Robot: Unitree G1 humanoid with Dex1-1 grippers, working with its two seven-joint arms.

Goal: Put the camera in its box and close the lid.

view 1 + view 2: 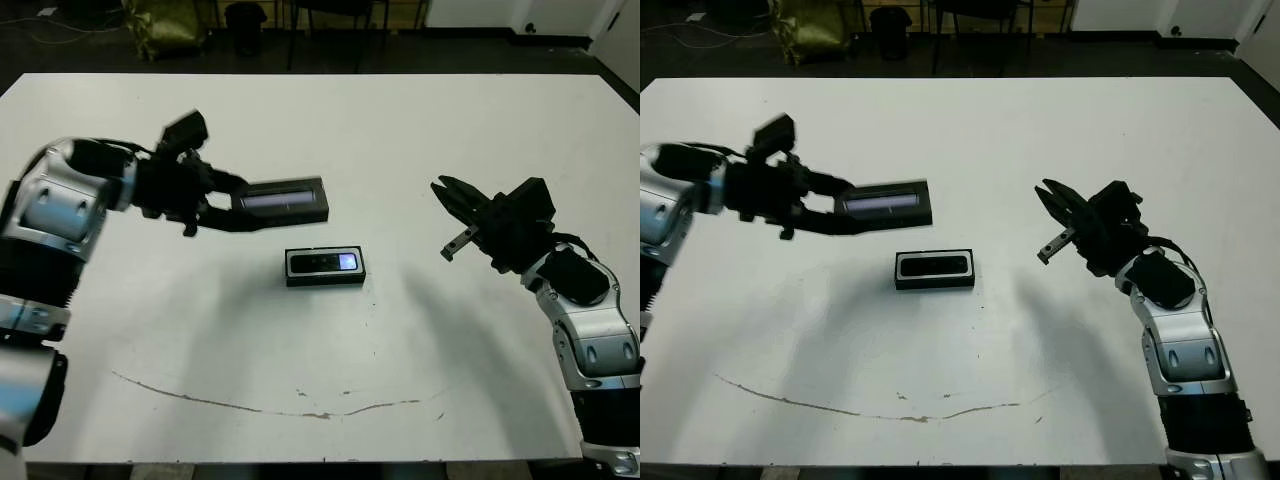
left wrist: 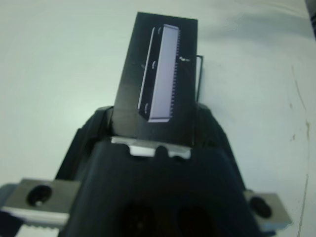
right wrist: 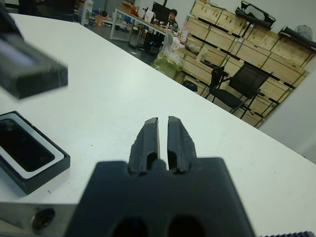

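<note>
The box (image 1: 325, 266) lies flat at the middle of the table, showing its white lining (image 3: 49, 165). The black camera (image 1: 322, 263) rests inside it. The lid (image 1: 285, 198), a black panel with a pale lilac strip (image 2: 162, 74), hangs in the air just behind and left of the box. My left gripper (image 1: 238, 205) is shut on the lid's left end. The lid is clear of the box. My right gripper (image 3: 163, 121) hovers to the right of the box, shut with nothing in it, fingertips pointing towards the middle.
A thin dark scratch line (image 1: 250, 405) runs across the table near its front edge. Dark floor, chairs and a yellow-green bag (image 1: 165, 25) lie beyond the far edge. Wooden crates and a seated person (image 3: 173, 17) show far off in the right wrist view.
</note>
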